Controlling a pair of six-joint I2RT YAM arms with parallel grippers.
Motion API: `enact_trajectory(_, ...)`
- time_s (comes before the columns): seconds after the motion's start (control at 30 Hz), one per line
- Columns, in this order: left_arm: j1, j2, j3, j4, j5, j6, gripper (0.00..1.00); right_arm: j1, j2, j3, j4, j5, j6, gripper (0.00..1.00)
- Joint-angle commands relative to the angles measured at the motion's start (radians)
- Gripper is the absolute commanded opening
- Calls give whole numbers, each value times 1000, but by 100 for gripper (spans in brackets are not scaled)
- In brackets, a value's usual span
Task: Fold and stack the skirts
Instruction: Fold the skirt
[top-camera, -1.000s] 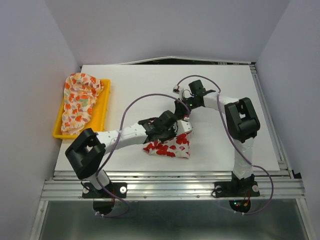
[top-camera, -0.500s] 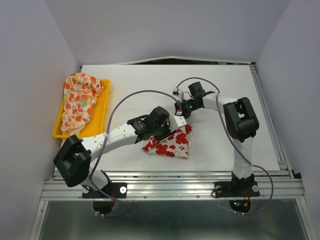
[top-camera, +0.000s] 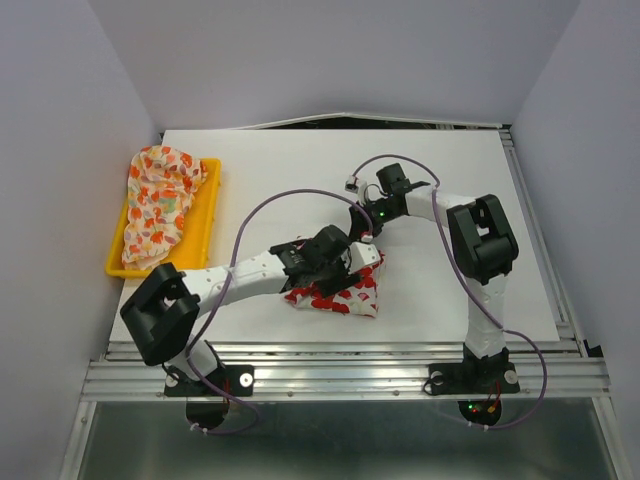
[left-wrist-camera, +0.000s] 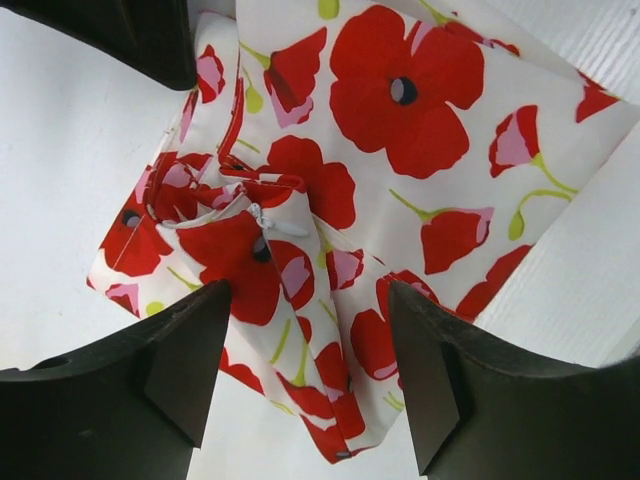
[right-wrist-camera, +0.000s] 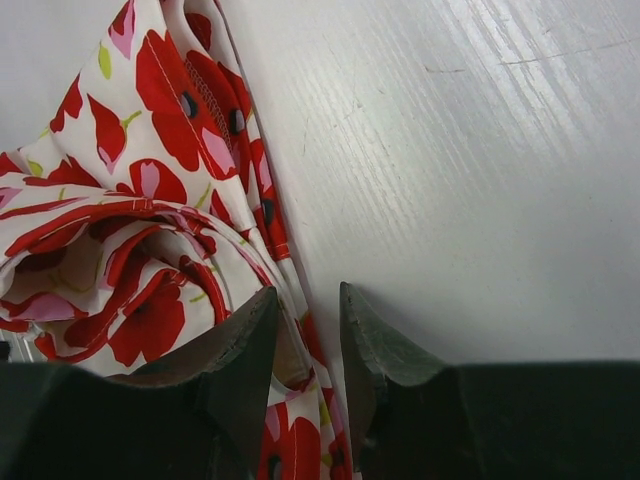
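Observation:
The white skirt with large red flowers (top-camera: 345, 292) lies partly folded on the table in front of the arms. My left gripper (top-camera: 338, 265) hovers over it, jaws wide open. In the left wrist view, the cloth (left-wrist-camera: 400, 120) spreads below and between the left gripper (left-wrist-camera: 310, 290). My right gripper (top-camera: 366, 228) is at the skirt's far right corner. In its wrist view the right gripper (right-wrist-camera: 307, 290) stands narrowly open. The skirt's hem (right-wrist-camera: 150, 200) runs into the gap beside the left finger, with bare table showing by the other. The cream skirt (top-camera: 160, 195) lies crumpled in the tray.
The yellow tray (top-camera: 208, 215) sits at the table's left edge. The white tabletop (top-camera: 450, 160) stretches behind and to the right of the arms. Grey walls close in the back and both sides.
My left gripper has opened wide and let go of the red-flowered skirt, shifting slightly over it. The right gripper came down a little toward the skirt's corner.

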Motion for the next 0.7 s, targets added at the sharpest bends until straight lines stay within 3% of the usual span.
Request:
enact_trajectory(0.0,-6,77,-13,49,-110,-1,72,9,-40,25,-33,-3,-44,37)
enact_trajectory(0.1,4,56,-19,78,-131,-15,60,9,-34,16,-34,0,-55,37)
enact_trajectory(0.23,30,4,-19,95,-166,-35,32,9,-24,5,-40,4,-86,36)
enact_trajectory(0.3,52,-36,-24,110,-163,-47,25,9,-24,-1,-42,10,-96,36)
enact_trajectory(0.4,87,-69,-25,135,-138,-51,5,9,-26,-7,-40,14,-112,36)
enact_trajectory(0.47,124,-66,-19,138,-89,-56,0,9,-27,-13,-40,14,-121,36)
enact_trajectory(0.67,262,72,40,96,173,-93,0,9,-30,-22,-39,14,-129,35)
